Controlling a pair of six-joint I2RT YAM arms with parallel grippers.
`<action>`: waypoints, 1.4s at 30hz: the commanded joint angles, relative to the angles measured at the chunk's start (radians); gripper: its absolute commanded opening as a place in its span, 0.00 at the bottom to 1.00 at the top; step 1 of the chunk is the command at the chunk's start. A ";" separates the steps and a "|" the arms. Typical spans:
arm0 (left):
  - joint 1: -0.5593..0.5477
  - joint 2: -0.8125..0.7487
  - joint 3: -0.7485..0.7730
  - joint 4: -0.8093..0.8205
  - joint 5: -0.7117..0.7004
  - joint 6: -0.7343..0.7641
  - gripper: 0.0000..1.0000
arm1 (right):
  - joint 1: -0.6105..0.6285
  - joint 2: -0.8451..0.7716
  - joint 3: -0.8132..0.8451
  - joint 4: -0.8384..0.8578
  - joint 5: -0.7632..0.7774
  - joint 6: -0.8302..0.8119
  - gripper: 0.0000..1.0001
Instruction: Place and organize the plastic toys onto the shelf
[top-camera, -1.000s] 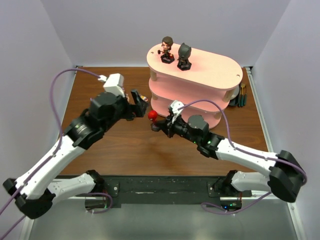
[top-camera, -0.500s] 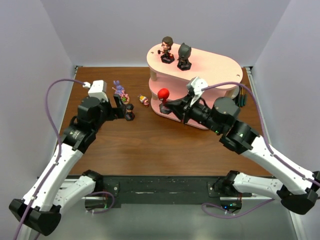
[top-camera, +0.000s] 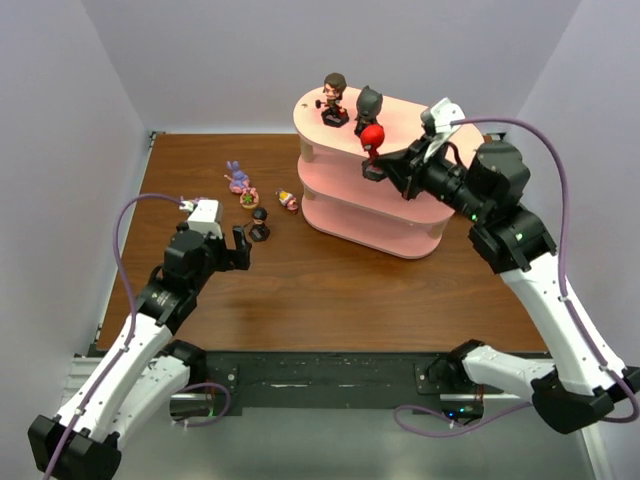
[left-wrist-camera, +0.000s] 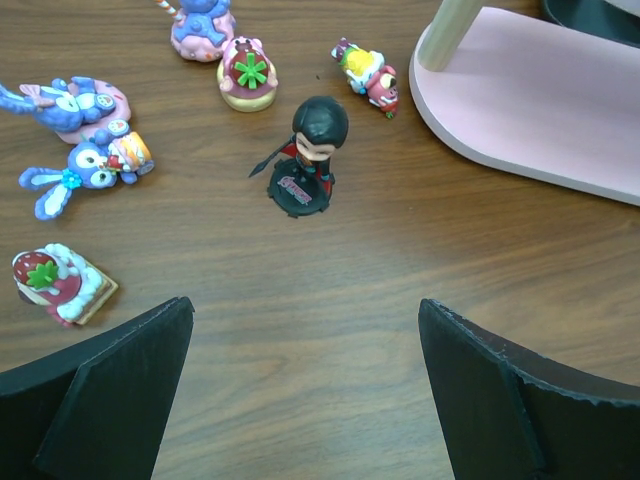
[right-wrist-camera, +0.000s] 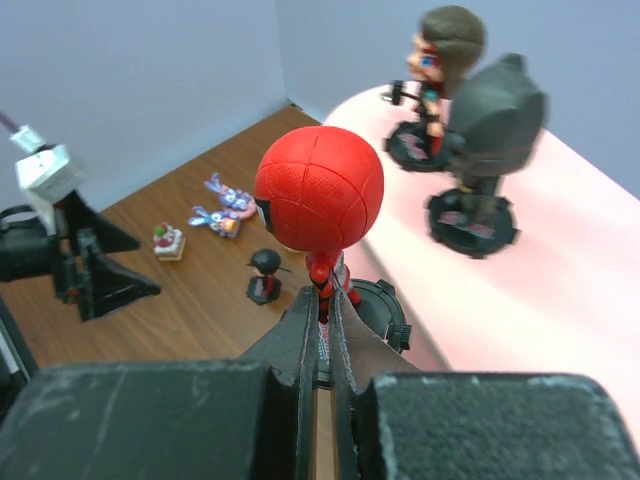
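Shelf (top-camera: 320, 133) top: brown-haired figurine (top-camera: 334, 100), black-masked figurine (top-camera: 368, 103). Right hand (top-camera: 388, 168) grips red-masked figurine (top-camera: 372, 142); left hand (left-wrist-camera: 305, 320) wide.

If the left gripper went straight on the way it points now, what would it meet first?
Most likely the black-haired figurine, standing upright and centred ahead of the open left gripper. The shelf lies off to the right, though depth is hard to judge.

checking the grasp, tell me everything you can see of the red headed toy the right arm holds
The red-masked big-headed plastic figurine has a glossy round red head with web lines and a white eye patch, a thin red body and a round black base. It stands upright, pinched at the legs between the right gripper's fingers, at the front edge of the shelf's pale top board. Whether its base touches the board is unclear.
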 joint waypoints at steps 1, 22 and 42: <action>0.005 -0.040 -0.014 0.092 0.008 0.037 1.00 | -0.131 0.032 0.054 0.027 -0.186 0.028 0.00; 0.005 -0.005 -0.013 0.112 0.036 0.066 1.00 | -0.497 0.187 -0.055 0.552 -0.614 0.344 0.00; 0.005 -0.010 -0.014 0.117 0.045 0.075 1.00 | -0.534 0.259 -0.095 0.605 -0.693 0.276 0.00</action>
